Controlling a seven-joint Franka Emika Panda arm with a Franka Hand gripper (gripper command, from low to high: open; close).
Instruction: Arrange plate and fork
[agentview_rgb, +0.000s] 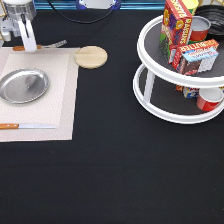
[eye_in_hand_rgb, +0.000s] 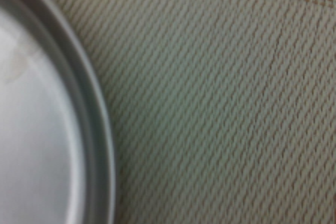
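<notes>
The round silver plate (agentview_rgb: 23, 86) lies on the left part of a beige placemat (agentview_rgb: 62, 105). The fork (agentview_rgb: 56, 44) is held in my gripper above the mat's top edge, its tines toward the exterior view's right and its orange handle end showing to the left of the gripper. My gripper (agentview_rgb: 28, 46) is closed on the fork's middle, at the exterior view's top left, just above the plate. The wrist view shows only the plate's rim (eye_in_hand_rgb: 94, 125) and the woven mat (eye_in_hand_rgb: 225, 110); the fork is out of that view.
A wooden-handled knife (agentview_rgb: 27, 126) lies on the mat below the plate. A round tan wooden coaster (agentview_rgb: 91, 56) sits by the mat's top right corner. A white two-tier turntable rack (agentview_rgb: 150, 95) with boxes and cans stands at the right.
</notes>
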